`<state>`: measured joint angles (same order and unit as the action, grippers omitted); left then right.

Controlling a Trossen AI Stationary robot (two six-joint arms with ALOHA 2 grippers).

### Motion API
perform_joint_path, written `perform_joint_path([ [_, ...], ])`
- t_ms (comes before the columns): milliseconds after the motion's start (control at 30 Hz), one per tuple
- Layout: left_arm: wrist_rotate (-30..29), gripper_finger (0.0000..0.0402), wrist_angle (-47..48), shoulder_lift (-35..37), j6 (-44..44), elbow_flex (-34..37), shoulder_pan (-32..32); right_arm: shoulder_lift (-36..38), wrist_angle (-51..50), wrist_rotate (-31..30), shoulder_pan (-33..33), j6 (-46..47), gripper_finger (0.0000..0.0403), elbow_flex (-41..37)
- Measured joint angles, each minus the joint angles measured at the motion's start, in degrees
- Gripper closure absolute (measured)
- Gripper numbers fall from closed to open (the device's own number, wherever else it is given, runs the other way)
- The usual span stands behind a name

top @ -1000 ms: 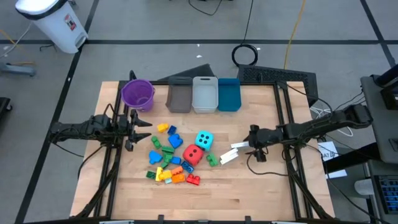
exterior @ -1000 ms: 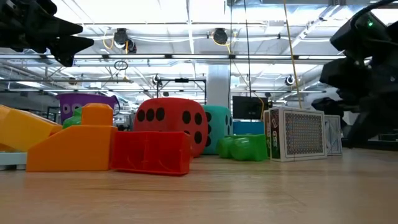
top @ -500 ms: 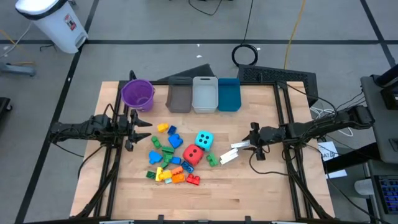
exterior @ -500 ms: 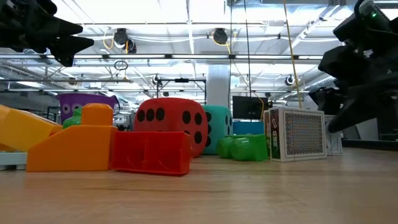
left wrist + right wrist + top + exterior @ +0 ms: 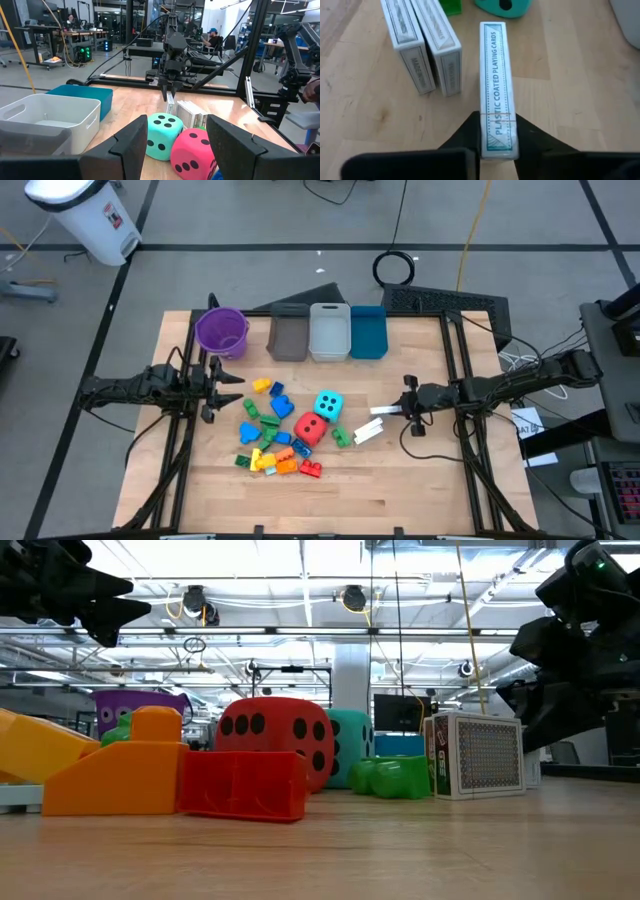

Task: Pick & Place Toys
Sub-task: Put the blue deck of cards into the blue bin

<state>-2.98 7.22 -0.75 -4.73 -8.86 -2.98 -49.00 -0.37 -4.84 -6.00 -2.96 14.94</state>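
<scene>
Bricks (image 5: 272, 442) in several colours lie heaped on the table, with a red die (image 5: 312, 429) and a cyan die (image 5: 327, 405) beside them. To the right of the dice are three white card boxes. My right gripper (image 5: 399, 412) is shut on the one nearest it (image 5: 498, 75). The other two (image 5: 422, 45) stand side by side on their long edges. My left gripper (image 5: 226, 388) hovers open to the left of the pile, above the table, with nothing between its fingers (image 5: 135, 142). My right gripper pinches the card box's two broad faces between its two fingers (image 5: 470, 132), at the end nearest the table's right edge (image 5: 498, 137). The fingers come from the table's right side and lie along the box. The box stands on its long edge, narrow printed side up.
A purple bucket (image 5: 221, 331) stands at the far left. A grey bin (image 5: 289, 335), a white bin (image 5: 329, 332) and a blue bin (image 5: 368, 332) line the far edge. Bare wood lies near the front edge and on the right.
My right gripper has edged toward the white card box and shut on its end. The box has shifted slightly.
</scene>
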Motion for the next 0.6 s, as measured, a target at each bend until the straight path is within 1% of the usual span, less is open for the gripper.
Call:
perform_joint_path([
  [67, 0.0, 0.0192, 0.0, 0.01, 0.0, 0.0, 0.01, 0.46, 2.29, -0.02, 0.0, -0.87, 0.0369, 0.0],
  [133, 0.0, 0.0192, 0.0, 0.0, 0.0, 0.02, 0.0, 1.21, 5.93, -0.14, 0.0, -1.2, 0.0371, 0.0],
  [200, 0.0, 0.0192, 0.0, 0.02, 0.0, 0.0, 0.0, 2.03, 10.74, -2.12, 0.0, -1.49, 0.037, 0.0],
  [300, 0.0, 0.0192, 0.0, 0.01, 0.0, 0.0, 0.01, 2.5, 18.7, -8.71, 0.02, -2.23, 0.0357, 0.08],
  [367, 0.0, 0.0192, 0.0, 0.02, 0.0, 0.01, 0.02, 2.27, 21.94, -13.67, 0.16, -1.69, 0.0354, 0.91],
  [500, 0.0, 0.0192, 0.0, 0.02, 0.0, 0.0, 0.02, 0.51, 22.92, -25.23, 2.66, 2.81, 0.0366, 5.88],
  [533, 0.0, 0.0192, 0.0, 0.02, 0.0, 0.0, 0.02, -0.35, 22.88, -27.5, 3.83, 3.91, 0.037, 7.45],
  [600, 0.0, 0.0192, -0.07, 0.02, 0.0, 0.01, 0.0, -2.42, 21.78, -29.97, 6.5, 5.18, 0.0371, 10.83],
])
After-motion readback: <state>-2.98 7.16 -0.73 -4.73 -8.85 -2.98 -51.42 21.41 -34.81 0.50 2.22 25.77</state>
